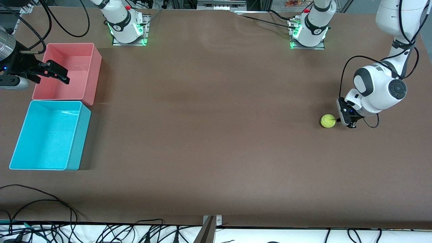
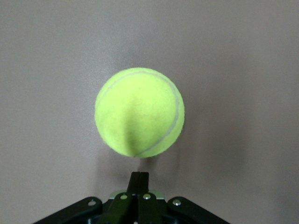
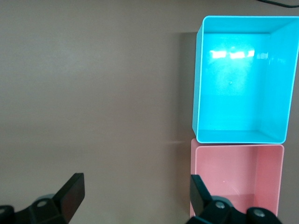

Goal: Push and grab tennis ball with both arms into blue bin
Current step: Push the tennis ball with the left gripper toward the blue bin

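A brown worktop [image 1: 216,135] carries two open bins at the right arm's end. The blue bin [image 1: 47,135] sits nearer the front camera, touching the pink bin [image 1: 67,72] beside it. Nothing lies in either. The right gripper [image 1: 55,72] hangs high over bare worktop beside the pink bin with its fingers spread wide, holding nothing; that arm is cut off at the picture's edge. Near the left arm's end of the worktop, the tennis ball [image 1: 328,120] rests on the surface. The left gripper [image 1: 347,123] sits low just beside the ball, fingers pressed together, tips at the ball's side.
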Available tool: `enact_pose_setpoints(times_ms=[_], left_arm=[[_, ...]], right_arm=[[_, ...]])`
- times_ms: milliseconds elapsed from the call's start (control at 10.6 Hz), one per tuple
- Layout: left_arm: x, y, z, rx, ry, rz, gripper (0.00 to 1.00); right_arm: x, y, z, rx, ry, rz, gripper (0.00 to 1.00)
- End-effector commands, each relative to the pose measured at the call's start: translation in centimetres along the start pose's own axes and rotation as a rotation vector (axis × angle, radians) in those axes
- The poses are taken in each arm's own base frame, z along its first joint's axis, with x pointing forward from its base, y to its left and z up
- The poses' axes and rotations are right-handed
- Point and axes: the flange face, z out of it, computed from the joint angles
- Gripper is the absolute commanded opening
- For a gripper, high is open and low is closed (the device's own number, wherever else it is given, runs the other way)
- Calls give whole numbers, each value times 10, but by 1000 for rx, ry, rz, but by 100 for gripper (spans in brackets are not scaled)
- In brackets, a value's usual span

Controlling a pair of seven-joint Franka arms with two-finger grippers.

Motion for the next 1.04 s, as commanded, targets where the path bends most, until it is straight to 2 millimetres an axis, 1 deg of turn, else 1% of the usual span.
enact_pose_setpoints(times_ms=[0, 188, 283, 377, 471, 565, 659, 754, 942], left_arm=[[8, -4, 10, -12, 12, -26, 0], [26, -3, 17, -23, 11, -58, 0], [50, -6, 18, -22, 18, -69, 0], [85, -7, 17, -19, 39, -80, 0], [136, -8, 12, -12, 71, -78, 0], [184, -2, 9, -14, 91, -112, 0], [208, 5, 9, -23, 93, -147, 0], [213, 5, 7, -19, 95, -157, 0], [210, 5, 5, -18, 96, -159, 0]], right_arm=[[-7, -1, -4, 5, 12, -20, 100], [-7, -1, -5, 5, 15, -20, 100], [-7, -1, -5, 7, 15, -20, 100], [-7, -1, -5, 7, 16, -22, 100], [-7, -1, -5, 8, 16, -29, 100], [-7, -1, -5, 8, 16, -32, 100], [-7, -1, -5, 10, 16, -31, 100], [-7, -1, -5, 8, 15, -31, 100], [-7, -1, -4, 8, 13, -31, 100]])
